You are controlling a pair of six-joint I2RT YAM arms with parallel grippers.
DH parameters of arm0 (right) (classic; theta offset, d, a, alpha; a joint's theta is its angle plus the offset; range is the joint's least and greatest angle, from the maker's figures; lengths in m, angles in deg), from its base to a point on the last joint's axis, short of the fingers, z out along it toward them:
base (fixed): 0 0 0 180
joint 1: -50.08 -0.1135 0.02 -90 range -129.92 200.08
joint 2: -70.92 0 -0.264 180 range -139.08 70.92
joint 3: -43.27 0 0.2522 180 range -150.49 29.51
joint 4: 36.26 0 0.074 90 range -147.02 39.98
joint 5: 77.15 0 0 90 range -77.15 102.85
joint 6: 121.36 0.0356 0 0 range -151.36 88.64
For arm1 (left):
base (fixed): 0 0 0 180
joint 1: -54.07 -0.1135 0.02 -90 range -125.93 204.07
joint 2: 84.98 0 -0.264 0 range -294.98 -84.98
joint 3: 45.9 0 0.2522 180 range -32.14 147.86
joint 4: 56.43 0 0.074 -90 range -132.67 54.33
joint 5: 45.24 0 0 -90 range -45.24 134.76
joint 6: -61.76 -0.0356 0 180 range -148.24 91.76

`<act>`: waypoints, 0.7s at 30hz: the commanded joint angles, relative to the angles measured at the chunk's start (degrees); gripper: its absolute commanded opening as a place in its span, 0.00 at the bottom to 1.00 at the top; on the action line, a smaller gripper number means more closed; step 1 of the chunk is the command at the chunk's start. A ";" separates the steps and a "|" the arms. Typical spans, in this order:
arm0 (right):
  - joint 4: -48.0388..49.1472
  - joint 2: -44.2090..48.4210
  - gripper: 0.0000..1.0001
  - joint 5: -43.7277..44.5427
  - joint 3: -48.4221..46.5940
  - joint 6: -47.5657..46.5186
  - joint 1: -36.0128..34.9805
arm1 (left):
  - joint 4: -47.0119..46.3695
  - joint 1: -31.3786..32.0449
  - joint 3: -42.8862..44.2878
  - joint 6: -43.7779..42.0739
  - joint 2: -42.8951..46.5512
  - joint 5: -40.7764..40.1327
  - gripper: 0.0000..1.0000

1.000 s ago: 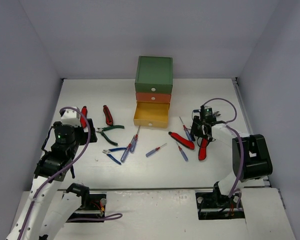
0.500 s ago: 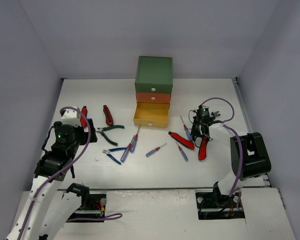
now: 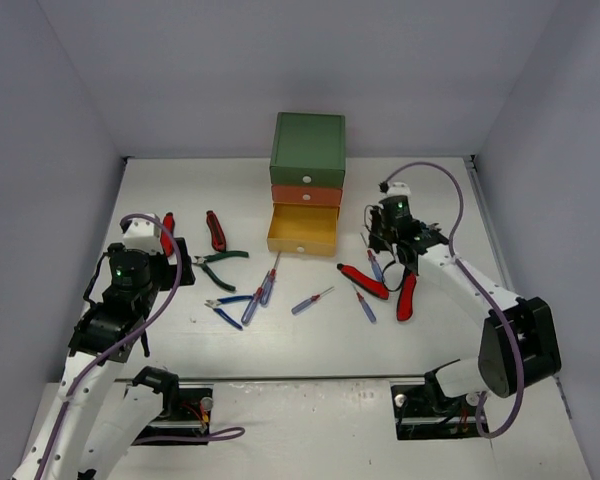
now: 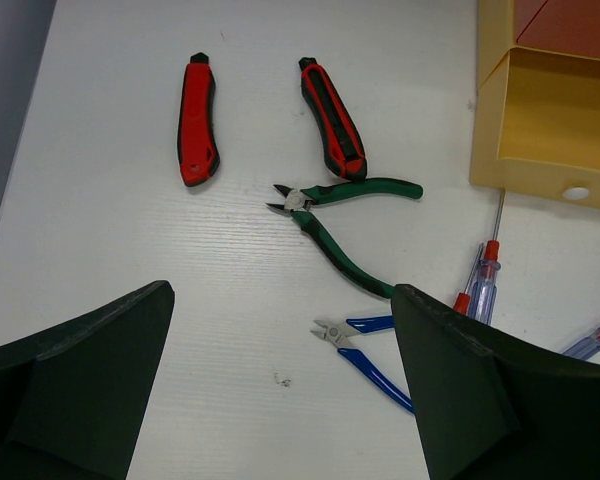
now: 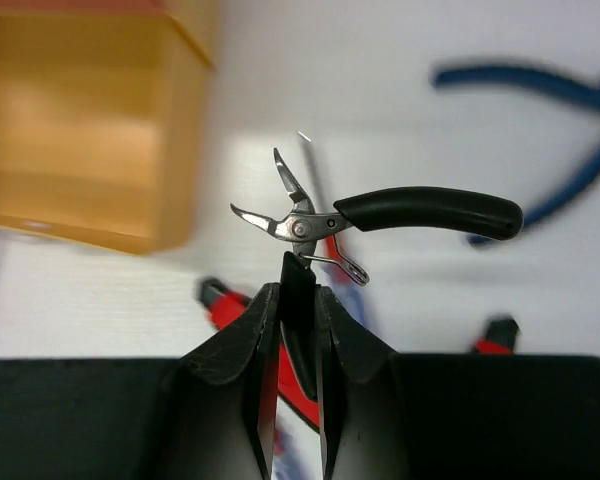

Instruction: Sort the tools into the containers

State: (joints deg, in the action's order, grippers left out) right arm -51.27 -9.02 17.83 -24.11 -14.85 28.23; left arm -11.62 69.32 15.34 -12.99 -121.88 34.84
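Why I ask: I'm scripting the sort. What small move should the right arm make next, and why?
Probably swing left toward the yellow drawer. The right tool is shut on one handle of the black-handled pliers, held off the table, and that drawer is the only one standing open.

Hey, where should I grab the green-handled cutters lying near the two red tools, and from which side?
Probably the joint just behind the jaws, coming straight down. The green-handled cutters lie flat on the table with handles splayed wide, so a grip there holds both halves at once.
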 commanded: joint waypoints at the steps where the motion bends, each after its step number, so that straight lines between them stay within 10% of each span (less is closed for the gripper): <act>1: 1.51 -1.94 0.00 -6.76 -10.55 -6.44 -4.18 | -2.30 0.40 3.49 0.22 -0.60 0.60 0.88; 21: 1.51 -29.30 0.00 -10.06 -31.77 -8.60 -12.68 | 5.09 0.48 3.57 3.48 1.42 0.06 0.88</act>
State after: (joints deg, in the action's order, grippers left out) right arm -52.11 -38.31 7.91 -51.03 -22.89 15.69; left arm -6.36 69.44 16.04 -10.99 -121.37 34.80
